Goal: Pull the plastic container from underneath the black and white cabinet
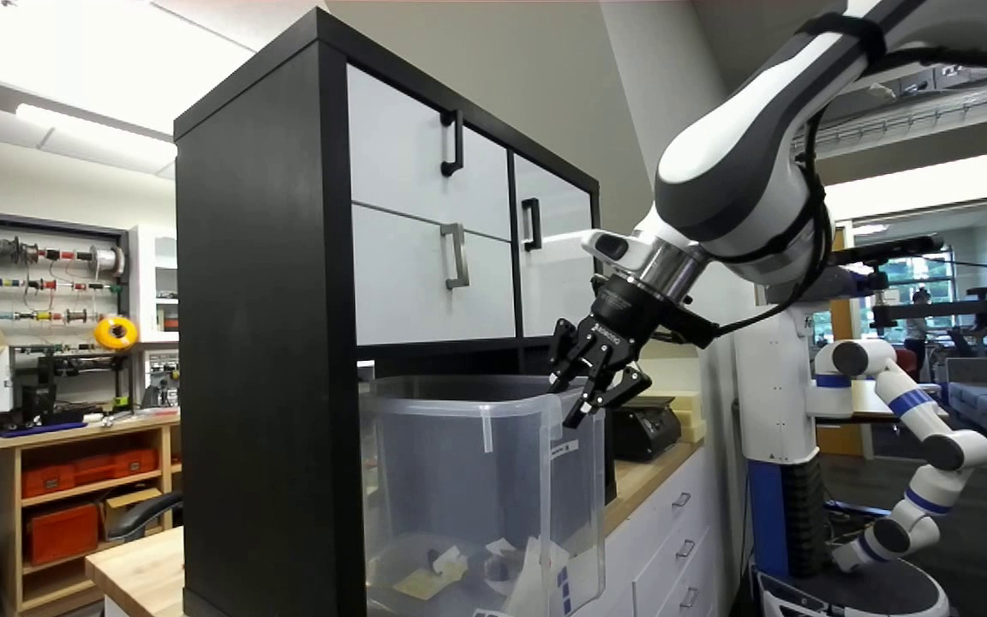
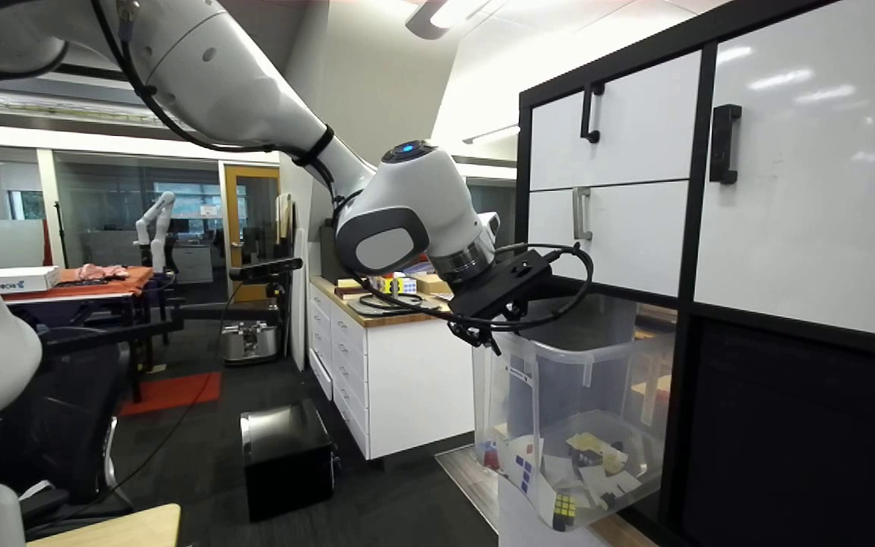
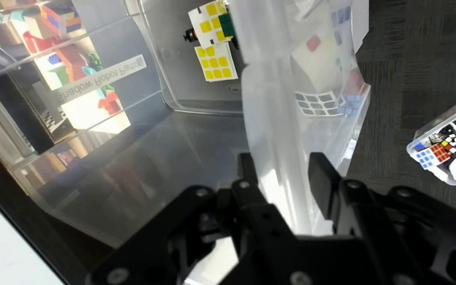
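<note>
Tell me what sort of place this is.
Probably a robotics lab: there's another robot arm in the background, racked spools, and a label on the plastic container reading "Shadow Robot Parts".

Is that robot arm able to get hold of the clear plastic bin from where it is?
Probably yes: the bin juts out from the cabinet, and the open end effector straddles its rim, with nothing seen blocking it.

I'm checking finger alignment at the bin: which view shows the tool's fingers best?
The wrist view. It shows the tool close up, its fingers apart with the plastic container's rim between them. Both exterior views show the fingers at that rim too, but smaller and from the side.
</note>
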Controlling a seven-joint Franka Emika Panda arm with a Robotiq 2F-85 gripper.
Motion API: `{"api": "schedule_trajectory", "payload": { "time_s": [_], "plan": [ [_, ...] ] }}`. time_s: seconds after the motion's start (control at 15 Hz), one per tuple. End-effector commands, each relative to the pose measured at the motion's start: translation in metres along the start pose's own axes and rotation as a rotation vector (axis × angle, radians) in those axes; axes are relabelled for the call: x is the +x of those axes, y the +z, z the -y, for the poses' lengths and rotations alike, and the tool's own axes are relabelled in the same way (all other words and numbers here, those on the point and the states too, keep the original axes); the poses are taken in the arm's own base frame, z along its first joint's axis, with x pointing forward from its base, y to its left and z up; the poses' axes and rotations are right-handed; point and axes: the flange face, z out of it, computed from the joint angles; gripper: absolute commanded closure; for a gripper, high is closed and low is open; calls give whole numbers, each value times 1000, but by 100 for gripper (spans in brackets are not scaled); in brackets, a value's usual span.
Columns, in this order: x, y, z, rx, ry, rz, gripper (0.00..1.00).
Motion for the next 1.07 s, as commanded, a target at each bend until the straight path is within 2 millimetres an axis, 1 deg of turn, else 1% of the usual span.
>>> {"api": "schedule_trajectory", "payload": {
  "time_s": [0.0, 0.2, 0.33, 0.4, 0.6, 0.73, 1.0],
  "plan": [
    [-9, -25, 14, 10, 25, -6, 32],
    [-10, -32, 19, 20, 41, 0, 12],
    [-9, -35, 24, 38, 49, 2, 2],
    [-9, -37, 27, 50, 59, 8, 0],
    [-7, -43, 29, 68, 115, 46, 0],
    [-8, -50, 26, 76, 149, 87, 0],
    [-10, -67, 12, 100, 285, 200, 0]
  ]
}}
